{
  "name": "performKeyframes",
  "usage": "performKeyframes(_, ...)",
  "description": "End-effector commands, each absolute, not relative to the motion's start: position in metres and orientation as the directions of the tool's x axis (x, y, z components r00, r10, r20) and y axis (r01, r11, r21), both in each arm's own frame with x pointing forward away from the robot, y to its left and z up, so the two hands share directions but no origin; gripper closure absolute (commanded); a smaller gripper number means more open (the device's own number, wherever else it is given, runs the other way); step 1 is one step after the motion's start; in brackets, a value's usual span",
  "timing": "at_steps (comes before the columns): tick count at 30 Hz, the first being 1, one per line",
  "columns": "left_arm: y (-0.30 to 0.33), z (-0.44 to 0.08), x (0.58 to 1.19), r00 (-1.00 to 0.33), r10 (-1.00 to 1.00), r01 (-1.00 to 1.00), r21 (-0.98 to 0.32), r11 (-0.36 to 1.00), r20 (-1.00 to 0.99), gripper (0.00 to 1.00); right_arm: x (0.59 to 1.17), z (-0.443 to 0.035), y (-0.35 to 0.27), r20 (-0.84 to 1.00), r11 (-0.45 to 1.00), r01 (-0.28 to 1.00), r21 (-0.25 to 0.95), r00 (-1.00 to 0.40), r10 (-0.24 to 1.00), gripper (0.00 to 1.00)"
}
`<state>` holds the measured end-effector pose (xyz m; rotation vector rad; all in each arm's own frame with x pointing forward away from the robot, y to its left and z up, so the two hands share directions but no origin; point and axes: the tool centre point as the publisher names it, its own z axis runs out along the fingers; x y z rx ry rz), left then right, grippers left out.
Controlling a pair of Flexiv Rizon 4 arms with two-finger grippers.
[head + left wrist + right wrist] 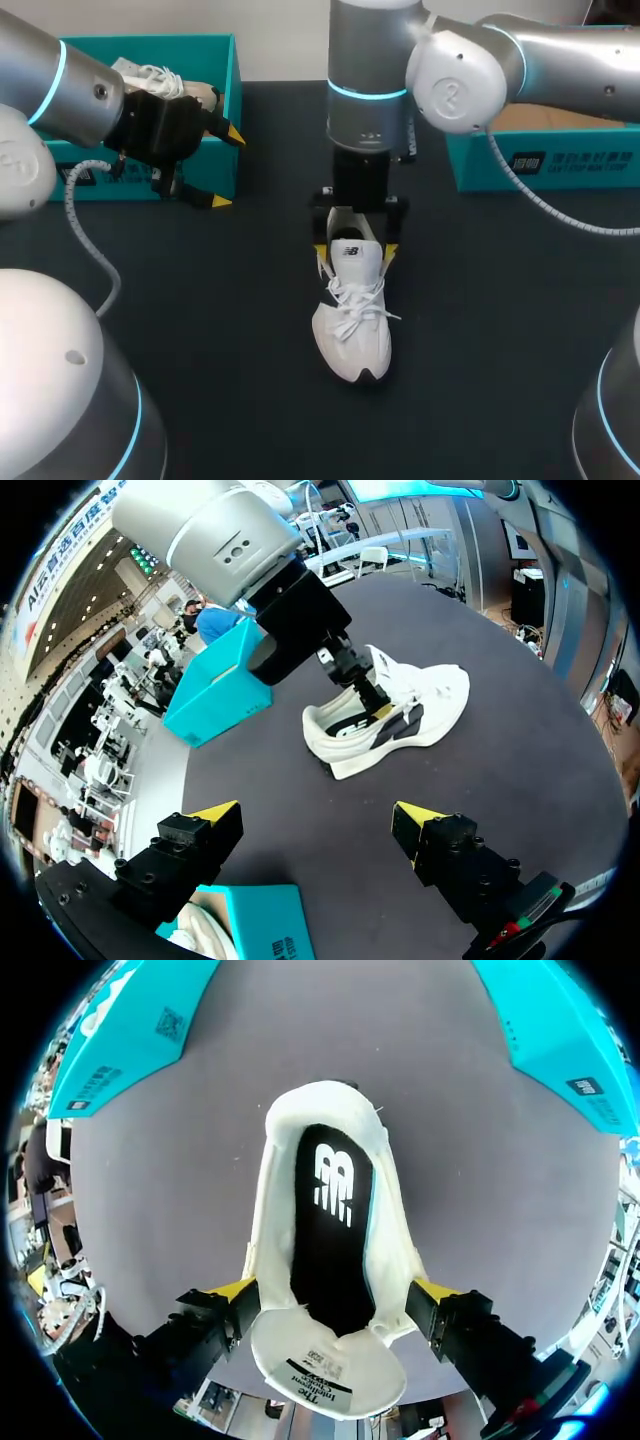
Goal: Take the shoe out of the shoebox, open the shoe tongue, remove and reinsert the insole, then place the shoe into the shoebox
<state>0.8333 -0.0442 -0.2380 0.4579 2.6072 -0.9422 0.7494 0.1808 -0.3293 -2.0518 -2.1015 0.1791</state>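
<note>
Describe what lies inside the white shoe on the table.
A black insole with a white logo lies inside the shoe. Its toe end cannot be seen, because the tongue covers it.

Dark matte table (220, 350), spare white laced sneaker (155, 78) near its far left corner

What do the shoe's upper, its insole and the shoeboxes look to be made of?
Shoe: white upper, probably soft textile with smoother synthetic or leather panels, matte, with flat woven laces. Insole: black, likely fabric-topped foam, matte, with a white printed mark. Shoeboxes: teal cardboard with a smooth, low-sheen finish. The walls are thin and straight, and one box is brown inside.
</note>
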Motion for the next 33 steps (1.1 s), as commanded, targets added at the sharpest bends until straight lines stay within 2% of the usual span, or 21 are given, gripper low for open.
performKeyframes(1, -0.044, -0.238, 0.832, -0.894, 0.185, 0.403, -0.55, 0.732, -0.408, 0.0, 0.738, -0.311, 0.183, 0.034, 0.015, 0.978, -0.21, -0.008, 0.999, 0.0)
performKeyframes(10, -0.044, -0.238, 0.832, -0.894, 0.185, 0.403, -0.55, 0.732, -0.408, 0.0, 0.71, -0.279, 0.186, -0.011, -0.042, 0.981, -0.189, 0.04, 0.999, 0.0)
performKeyframes(18, -0.044, -0.238, 0.832, -0.894, 0.185, 0.403, -0.55, 0.732, -0.408, 0.0, 0.684, -0.284, 0.193, -0.003, -0.09, 0.974, -0.209, 0.091, 0.996, 0.0)
performKeyframes(19, -0.044, -0.238, 0.832, -0.894, 0.185, 0.403, -0.55, 0.732, -0.408, 0.0, 0.683, -0.285, 0.193, -0.004, -0.094, 0.974, -0.204, 0.096, 0.995, 0.09)
performKeyframes(20, -0.044, -0.238, 0.832, -0.894, 0.185, 0.403, -0.55, 0.732, -0.408, 0.0, 0.682, -0.286, 0.193, -0.005, -0.099, 0.975, -0.201, 0.1, 0.995, 0.51)
performKeyframes(21, -0.044, -0.238, 0.832, -0.894, 0.185, 0.403, -0.55, 0.732, -0.408, 0.0, 0.681, -0.286, 0.193, 0.0, -0.098, 0.973, -0.209, 0.1, 0.995, 0.59)
performKeyframes(22, -0.044, -0.238, 0.832, -0.894, 0.185, 0.403, -0.55, 0.732, -0.408, 0.0, 0.681, -0.286, 0.194, 0.001, -0.1, 0.974, -0.204, 0.102, 0.995, 0.71)
performKeyframes(25, -0.044, -0.238, 0.832, -0.894, 0.185, 0.403, -0.55, 0.732, -0.408, 0.0, 0.683, -0.289, 0.193, 0.001, -0.099, 0.975, -0.201, 0.101, 0.995, 0.74)
performKeyframes(31, -0.044, -0.238, 0.832, -0.894, 0.185, 0.403, -0.55, 0.732, -0.408, 0.0, 0.692, -0.295, 0.189, -0.002, -0.084, 0.977, -0.195, 0.085, 0.996, 0.69)
performKeyframes(33, -0.044, -0.238, 0.832, -0.894, 0.185, 0.403, -0.55, 0.732, -0.408, 0.0, 0.697, -0.294, 0.187, 0.001, -0.073, 0.98, -0.187, 0.075, 0.997, 0.7)
